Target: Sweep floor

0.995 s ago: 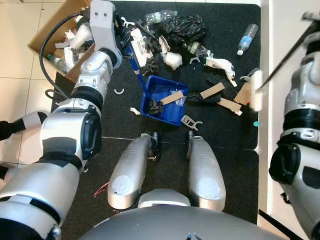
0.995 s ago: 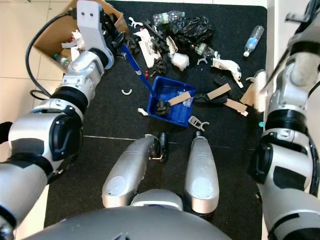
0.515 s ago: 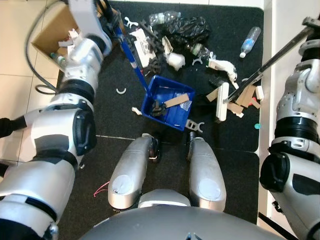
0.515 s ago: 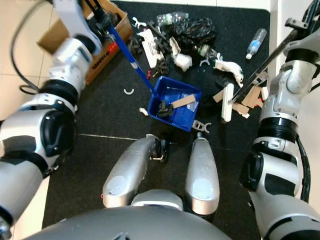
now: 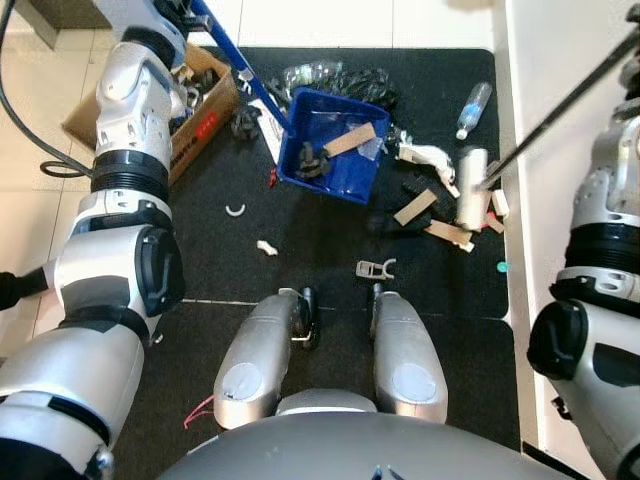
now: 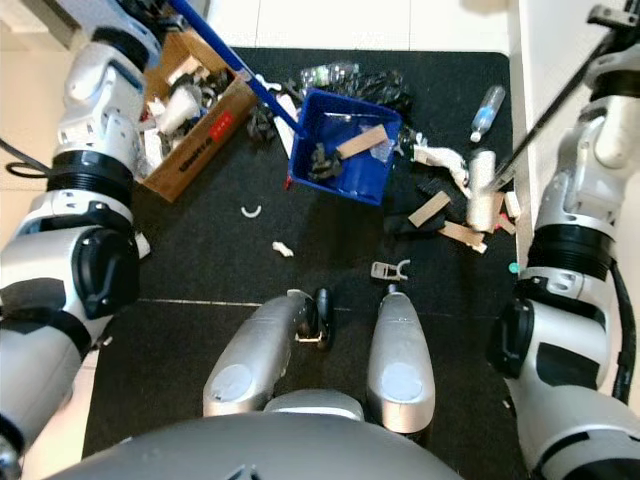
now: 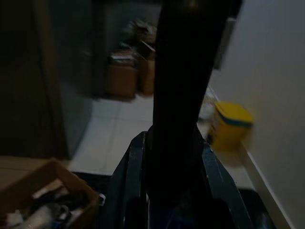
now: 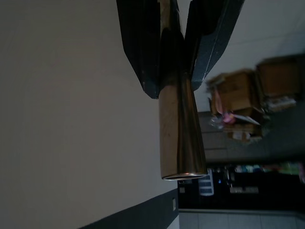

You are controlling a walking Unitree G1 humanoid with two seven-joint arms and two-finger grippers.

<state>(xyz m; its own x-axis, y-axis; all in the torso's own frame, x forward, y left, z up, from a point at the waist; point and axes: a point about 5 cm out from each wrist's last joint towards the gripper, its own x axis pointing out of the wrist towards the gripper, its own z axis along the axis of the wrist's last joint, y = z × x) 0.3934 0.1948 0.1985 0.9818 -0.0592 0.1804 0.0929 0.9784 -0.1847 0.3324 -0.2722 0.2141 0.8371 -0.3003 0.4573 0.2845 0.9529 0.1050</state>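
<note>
Right wrist view, broom handle (image 8: pixel 180 129) between right claw (image 8: pixel 177 71) fingers

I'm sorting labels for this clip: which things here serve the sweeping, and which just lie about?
Job:
blue dustpan
broom
left gripper
right gripper
cardboard box

Lying about:
plastic bottle
cardboard strips
white clip

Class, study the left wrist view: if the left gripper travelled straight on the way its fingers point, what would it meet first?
Probably the brown cardboard boxes stacked against the far wall, past the pale tiled floor. The dark handle in the left gripper hides part of the line, so depth is uncertain.
</note>
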